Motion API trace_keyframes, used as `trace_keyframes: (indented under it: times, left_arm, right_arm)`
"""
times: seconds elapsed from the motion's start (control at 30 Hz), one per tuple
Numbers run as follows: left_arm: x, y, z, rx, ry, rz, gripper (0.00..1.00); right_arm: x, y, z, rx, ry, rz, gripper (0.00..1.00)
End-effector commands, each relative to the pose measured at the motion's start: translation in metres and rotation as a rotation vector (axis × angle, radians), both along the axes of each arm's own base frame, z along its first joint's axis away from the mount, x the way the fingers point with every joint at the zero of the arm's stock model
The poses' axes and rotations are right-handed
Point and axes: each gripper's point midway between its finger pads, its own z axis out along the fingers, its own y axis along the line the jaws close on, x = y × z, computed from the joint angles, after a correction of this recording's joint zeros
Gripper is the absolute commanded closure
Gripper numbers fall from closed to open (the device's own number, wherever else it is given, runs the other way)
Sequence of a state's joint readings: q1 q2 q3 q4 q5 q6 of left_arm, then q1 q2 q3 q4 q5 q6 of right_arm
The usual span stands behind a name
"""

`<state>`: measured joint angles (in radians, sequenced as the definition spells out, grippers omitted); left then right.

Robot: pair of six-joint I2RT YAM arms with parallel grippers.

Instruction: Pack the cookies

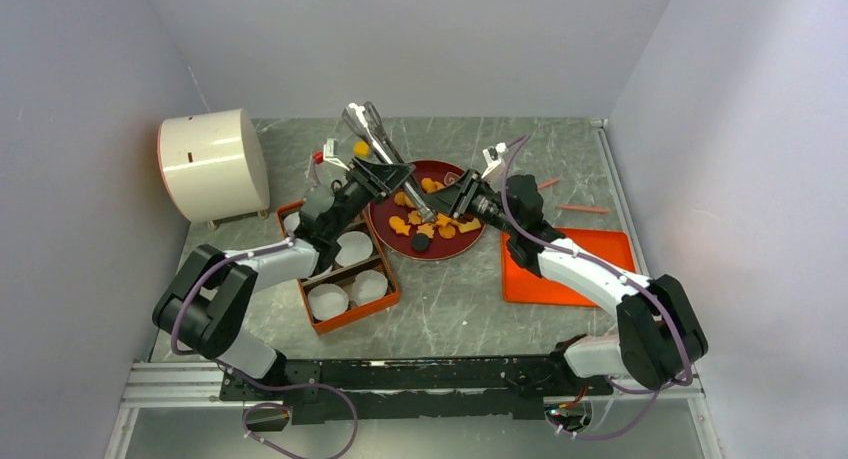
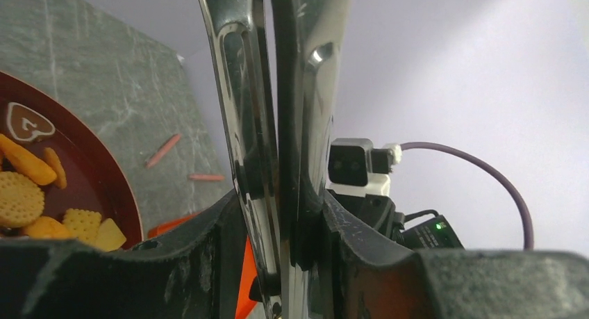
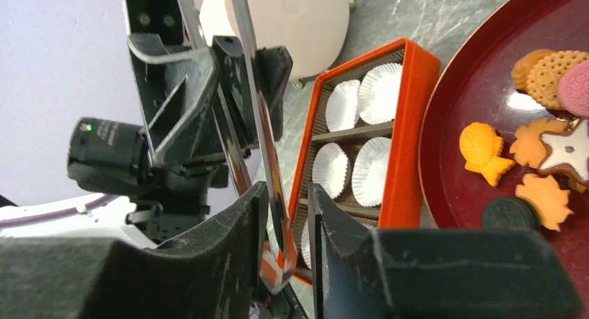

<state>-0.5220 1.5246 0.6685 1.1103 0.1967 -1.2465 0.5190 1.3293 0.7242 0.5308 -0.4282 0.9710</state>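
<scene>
Near edge: both arm bases sit on a black rail. The desk [image 1: 450,299] is grey with a marbled look and is closed in by pale walls on the left, far and right sides. A strip of bare desk runs between the near-left box and the near-right tray.

- Box [image 1: 352,321]: orange, rectangular, divided into compartments. It holds white pleated paper cups [image 1: 328,301].
- Tray [image 1: 605,241]: orange and flat.
- Plate [image 3: 472,76]: dark red, round and glossy, at mid-desk just right of the box. All the cookies [image 3: 486,152] lie on it.
- Left fingers [image 2: 194,263]: clamped on both blades of the polished metal tongs [image 2: 309,90], which slant over the plate.
- Right fingers [image 3: 347,249]: narrowly apart around one blade near its tip, with a gap on one side.
- Far left: a white drum [image 1: 210,164].
- Far right: two thin sticks [image 1: 583,209].
</scene>
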Motion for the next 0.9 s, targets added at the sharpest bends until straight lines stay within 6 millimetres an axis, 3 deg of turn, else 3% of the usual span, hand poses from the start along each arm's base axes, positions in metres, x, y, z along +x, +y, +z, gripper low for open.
trace_keyframes:
  times: [0.0,0.27,0.37,0.57,0.87]
  left_arm:
    - [0.006,0.0,0.026,0.086,-0.056,-0.001,0.57]
    - [0.012,-0.011,0.027,0.249,-0.027,-0.043,0.52]
    - [0.011,-0.012,0.03,0.27,-0.03,-0.052,0.43]
    - [0.006,-0.011,0.041,0.244,-0.045,-0.062,0.29]
    - [0.001,0.002,0.049,0.082,-0.017,-0.012,0.25]
  right_arm:
    - [0.0,-0.004,0.021,-0.055,-0.122,0.01,0.69]
    - [-0.004,0.004,0.023,-0.034,-0.14,0.067,0.86]
    - [-0.006,0.009,0.026,0.008,-0.138,0.095,0.99]
    - [-0.007,0.014,0.032,0.098,-0.113,0.117,1.0]
    - [-0.003,0.014,0.037,0.181,-0.072,0.088,1.0]
